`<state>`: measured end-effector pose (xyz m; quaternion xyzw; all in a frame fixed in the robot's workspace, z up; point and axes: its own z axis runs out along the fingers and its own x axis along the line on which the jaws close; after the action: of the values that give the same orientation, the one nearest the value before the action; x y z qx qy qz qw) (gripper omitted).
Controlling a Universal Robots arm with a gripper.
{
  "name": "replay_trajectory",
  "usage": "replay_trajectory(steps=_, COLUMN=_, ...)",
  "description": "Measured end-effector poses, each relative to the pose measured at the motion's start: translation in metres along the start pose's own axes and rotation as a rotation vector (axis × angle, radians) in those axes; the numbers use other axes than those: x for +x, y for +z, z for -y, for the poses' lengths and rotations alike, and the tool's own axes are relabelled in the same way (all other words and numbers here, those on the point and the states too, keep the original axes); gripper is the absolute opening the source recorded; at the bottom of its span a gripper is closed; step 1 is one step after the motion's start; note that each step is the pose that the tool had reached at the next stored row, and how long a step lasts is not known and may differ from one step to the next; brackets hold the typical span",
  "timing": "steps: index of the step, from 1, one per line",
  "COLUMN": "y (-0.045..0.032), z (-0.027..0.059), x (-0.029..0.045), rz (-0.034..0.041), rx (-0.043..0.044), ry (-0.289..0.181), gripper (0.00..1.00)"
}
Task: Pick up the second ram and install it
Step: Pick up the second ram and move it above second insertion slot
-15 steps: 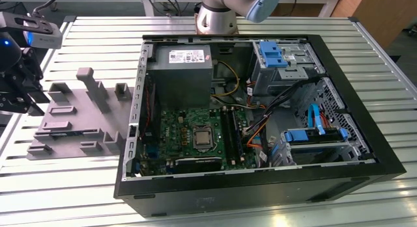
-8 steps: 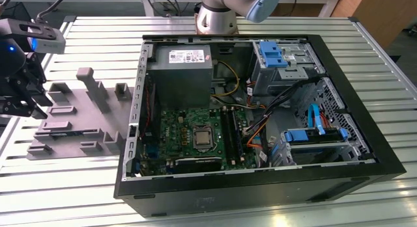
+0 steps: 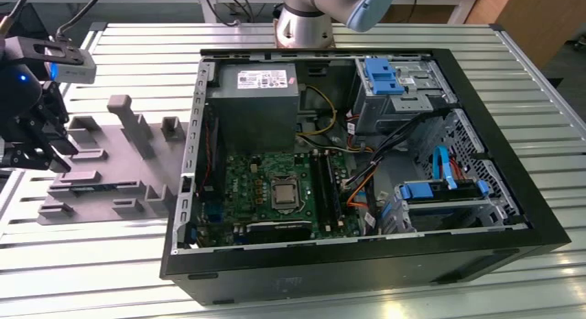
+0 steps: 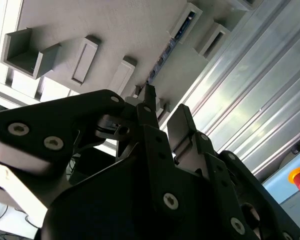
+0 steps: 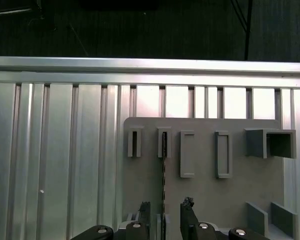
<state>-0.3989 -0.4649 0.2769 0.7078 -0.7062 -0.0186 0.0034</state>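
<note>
1. Ram (image 5: 164, 170): a thin, flat, dark stick standing on edge in a narrow slot of the holder (image 5: 205, 200). It is edge-on as a dark line in the first wrist view, and a slim strip with small parts along it in the second wrist view (image 4: 162, 52).
2. Governing relation: the ram's long axis runs along the holder's face, from its slot block straight toward the tool (image 5: 165, 212). It lies below the two fingers, with its flat faces parallel to their inner sides.
3. Tool: black and hard-looking, with two fingers and visible screw heads. The jaws are spread, both fingers still above the ram with nothing between them, so nothing is pinched. In the exterior view the tool (image 3: 41, 151) hangs over the holder's side farthest from the case (image 3: 366, 271).
4. Holder: a matte grey plate, plastic by the look of it, with raised rectangular slot blocks and open box pockets.
5. Worktop (image 3: 137, 51): ribbed, shiny aluminium slats that lie under the holder.
6. Case: a black tower lying open beside the holder, on the exterior view's right of it, with a green motherboard (image 3: 274, 188) inside.
</note>
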Motion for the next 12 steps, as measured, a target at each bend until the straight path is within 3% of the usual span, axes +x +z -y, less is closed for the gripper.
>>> replay_trajectory(steps=12, y=0.0046, z=0.0001, x=0.0008, rz=-0.0001, rx=0.0000, ry=0.000, gripper=0.37)
